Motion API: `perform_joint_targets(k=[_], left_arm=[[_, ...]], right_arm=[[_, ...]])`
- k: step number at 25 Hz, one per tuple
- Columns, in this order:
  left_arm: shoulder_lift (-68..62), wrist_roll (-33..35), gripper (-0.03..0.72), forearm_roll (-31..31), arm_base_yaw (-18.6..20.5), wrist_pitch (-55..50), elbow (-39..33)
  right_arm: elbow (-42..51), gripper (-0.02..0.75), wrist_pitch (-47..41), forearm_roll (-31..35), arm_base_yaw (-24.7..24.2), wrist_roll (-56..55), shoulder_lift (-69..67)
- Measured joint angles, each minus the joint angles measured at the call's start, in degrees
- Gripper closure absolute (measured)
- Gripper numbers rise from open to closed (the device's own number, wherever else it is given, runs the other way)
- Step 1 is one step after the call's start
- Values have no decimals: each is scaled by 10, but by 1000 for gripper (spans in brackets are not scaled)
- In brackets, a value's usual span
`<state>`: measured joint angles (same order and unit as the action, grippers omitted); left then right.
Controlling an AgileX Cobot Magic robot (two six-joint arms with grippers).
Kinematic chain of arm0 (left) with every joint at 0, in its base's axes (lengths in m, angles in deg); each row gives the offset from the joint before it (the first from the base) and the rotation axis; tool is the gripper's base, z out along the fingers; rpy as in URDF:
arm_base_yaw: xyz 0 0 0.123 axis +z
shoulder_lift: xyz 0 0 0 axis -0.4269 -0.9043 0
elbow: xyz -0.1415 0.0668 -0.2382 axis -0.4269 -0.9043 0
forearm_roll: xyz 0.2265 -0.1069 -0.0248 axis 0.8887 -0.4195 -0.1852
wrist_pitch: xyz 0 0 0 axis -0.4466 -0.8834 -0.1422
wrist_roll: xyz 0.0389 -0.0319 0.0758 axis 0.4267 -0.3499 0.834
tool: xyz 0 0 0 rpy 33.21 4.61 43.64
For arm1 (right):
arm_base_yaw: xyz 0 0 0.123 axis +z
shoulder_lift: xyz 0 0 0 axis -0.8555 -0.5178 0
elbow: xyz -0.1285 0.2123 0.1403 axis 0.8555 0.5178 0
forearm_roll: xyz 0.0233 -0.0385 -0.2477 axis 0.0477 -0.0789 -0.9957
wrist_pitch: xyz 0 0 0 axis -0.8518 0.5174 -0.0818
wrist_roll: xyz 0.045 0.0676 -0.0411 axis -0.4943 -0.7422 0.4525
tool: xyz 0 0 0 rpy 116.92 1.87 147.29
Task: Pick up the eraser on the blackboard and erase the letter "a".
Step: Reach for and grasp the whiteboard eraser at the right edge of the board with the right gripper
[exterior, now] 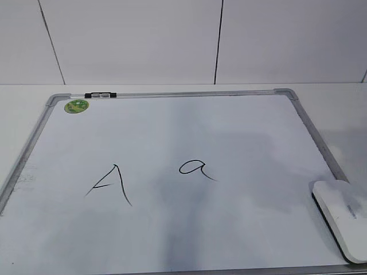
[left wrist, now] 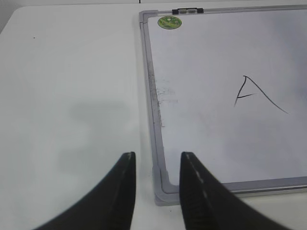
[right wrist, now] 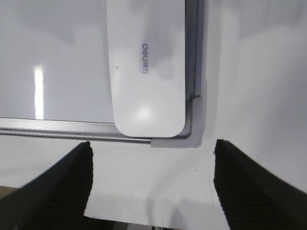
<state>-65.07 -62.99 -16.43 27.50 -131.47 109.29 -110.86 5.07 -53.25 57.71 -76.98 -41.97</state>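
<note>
The white eraser (exterior: pixel 342 217) lies on the blackboard's (exterior: pixel 229 132) near right corner; it also shows in the right wrist view (right wrist: pixel 146 67), with grey lettering. The small letter "a" (exterior: pixel 195 168) is drawn near the board's middle, right of a capital "A" (exterior: pixel 110 183). My right gripper (right wrist: pixel 152 158) is wide open and empty, just off the board's corner, short of the eraser. My left gripper (left wrist: pixel 157 160) is open and empty over the board's near left corner (left wrist: pixel 163 191). Neither gripper shows in the exterior view.
A black-and-clear marker (exterior: pixel 100 95) lies on the board's far frame beside a round green sticker (exterior: pixel 76 106). The white table (left wrist: pixel 72 96) spreads left of the board. The table's front edge (right wrist: pixel 144 221) is just below my right gripper.
</note>
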Motion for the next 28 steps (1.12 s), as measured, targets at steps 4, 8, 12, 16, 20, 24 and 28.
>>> perform_joint_targets(k=[4, 8, 12, 16, 20, 24, 28], left_arm=[[0, 0, 454, 0, 0, 0, 0], [0, 0, 454, 0, 0, 0, 0], [0, 0, 454, 0, 0, 0, 0], [0, 0, 454, 0, 0, 0, 0], [0, 0, 454, 0, 0, 0, 0], [0, 0, 454, 0, 0, 0, 0], [0, 0, 454, 0, 0, 0, 0]], right_arm=[[-27, 145, 5, 4, 4, 2, -40], [-34, 145, 17, 4, 39, 3, -74], [-34, 145, 40, -14, 79, -43, -105], [-34, 145, 48, -43, 95, -81, -137], [-34, 145, 60, -51, 97, -86, -162], [-35, 145, 77, -53, 97, -99, -181], [-35, 145, 93, -54, 97, -107, -198]])
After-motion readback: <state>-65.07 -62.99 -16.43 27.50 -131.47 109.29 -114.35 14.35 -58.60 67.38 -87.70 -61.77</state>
